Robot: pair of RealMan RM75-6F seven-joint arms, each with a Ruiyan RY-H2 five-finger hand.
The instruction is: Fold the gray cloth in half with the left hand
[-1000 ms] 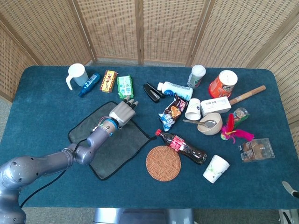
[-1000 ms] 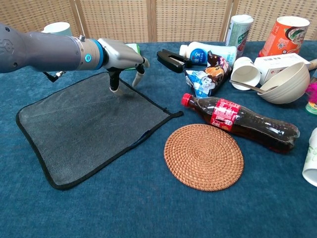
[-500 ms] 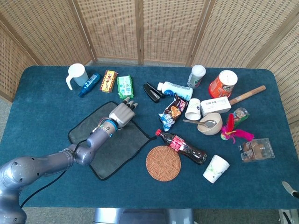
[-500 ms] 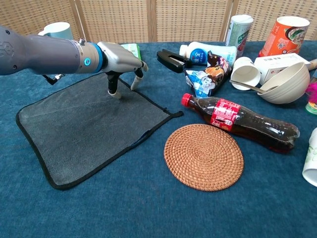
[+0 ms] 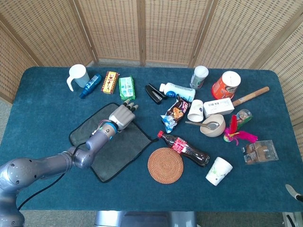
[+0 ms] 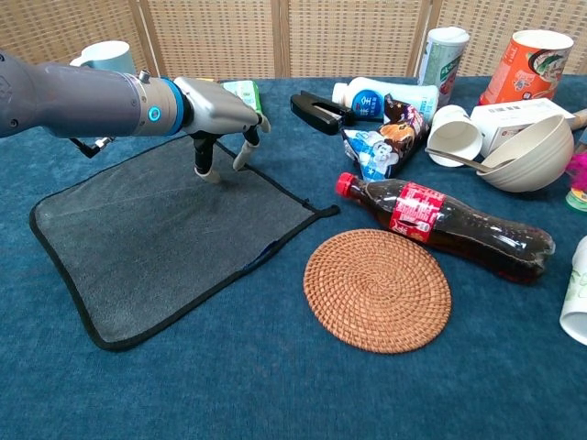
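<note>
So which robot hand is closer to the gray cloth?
The left hand. Its fingertips are down at the far corner of the gray cloth, open and holding nothing. The right hand only just shows at the head view's lower right edge, so it isn't near the cloth.

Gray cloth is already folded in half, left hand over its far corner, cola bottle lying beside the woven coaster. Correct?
Not quite: the chest view shows the gray cloth lying flat, unfolded. The left hand is over its far corner, and the cola bottle lies beside the woven coaster.
</note>
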